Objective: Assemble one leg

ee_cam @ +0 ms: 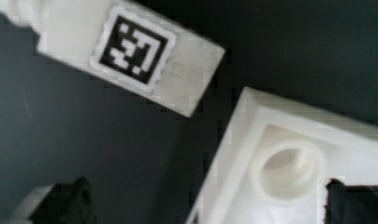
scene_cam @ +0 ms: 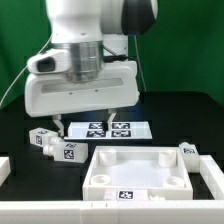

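arm: white Franka body fills the upper middle of the exterior view, wrist pointing down over the rear of the table (scene_cam: 25,120)
pincer (scene_cam: 84,123): spread, nothing between the fingers; it hangs above the marker board's end on the exterior view's left, not touching any part
pincer, wrist view (ee_cam: 207,205): two dark fingertips (ee_cam: 61,203) sit at opposite edges of the frame, well apart, with only table and the panel's edge between them
leg (scene_cam: 68,150): lying on the table on the exterior view's left, tag face visible, just beside the panel's rear corner - not held
second leg (scene_cam: 40,140): also lying down, just beside the first, farther to the exterior view's left
third leg (scene_cam: 188,152): on the exterior view's right, close against the panel's far side; cannot tell if touching
panel (scene_cam: 140,172): large white square tray, flat on the table in front of the marker board, round corner holes facing up
panel, wrist view (ee_cam: 346,135): one corner with its round hole (ee_cam: 292,165) shows
marker board (scene_cam: 112,129): flat, behind the panel, tags up
tagged white block (ee_cam: 141,50): near the panel corner in the wrist view, dark gap between them - cannot tell which part it is
white bar (scene_cam: 60,212): runs along the front edge
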Robot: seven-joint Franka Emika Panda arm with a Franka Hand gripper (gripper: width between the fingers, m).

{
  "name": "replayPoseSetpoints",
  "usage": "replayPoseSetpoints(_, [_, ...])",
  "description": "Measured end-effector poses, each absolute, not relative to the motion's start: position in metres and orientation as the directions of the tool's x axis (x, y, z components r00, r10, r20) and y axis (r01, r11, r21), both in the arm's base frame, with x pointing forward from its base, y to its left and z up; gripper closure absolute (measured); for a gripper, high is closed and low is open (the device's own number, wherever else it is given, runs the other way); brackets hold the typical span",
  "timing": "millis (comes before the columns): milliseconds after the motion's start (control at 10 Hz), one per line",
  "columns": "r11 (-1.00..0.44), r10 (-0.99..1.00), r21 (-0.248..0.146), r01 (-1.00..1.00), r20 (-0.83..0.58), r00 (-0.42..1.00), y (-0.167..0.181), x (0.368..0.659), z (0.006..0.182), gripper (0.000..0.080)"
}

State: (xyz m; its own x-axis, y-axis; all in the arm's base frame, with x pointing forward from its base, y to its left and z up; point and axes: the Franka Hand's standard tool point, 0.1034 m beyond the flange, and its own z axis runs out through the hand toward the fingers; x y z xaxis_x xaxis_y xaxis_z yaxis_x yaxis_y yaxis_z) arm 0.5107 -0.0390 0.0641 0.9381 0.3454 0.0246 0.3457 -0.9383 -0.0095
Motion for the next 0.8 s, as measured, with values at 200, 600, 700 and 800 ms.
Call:
replayPoseSetpoints(200, [-0.891, 0.454, -0.006, 0.454, 0.024, 0.891, -0.042, 0.510, 0.064, 0.0150])
replayPoseSetpoints(600, [-0.515, 0.857, 0.142, 0.845, 0.054, 0.513, -0.057, 0.512, 0.061, 0.0150])
replayPoseSetpoints(700, [-0.447, 0.894, 0.171, 0.878, 0.046, 0.446, -0.055, 0.511, 0.061, 0.0150])
replayPoseSetpoints(800, [-0.321, 0.946, 0.203, 0.925, 0.023, 0.324, -0.052, 0.513, 0.062, 0.0150])
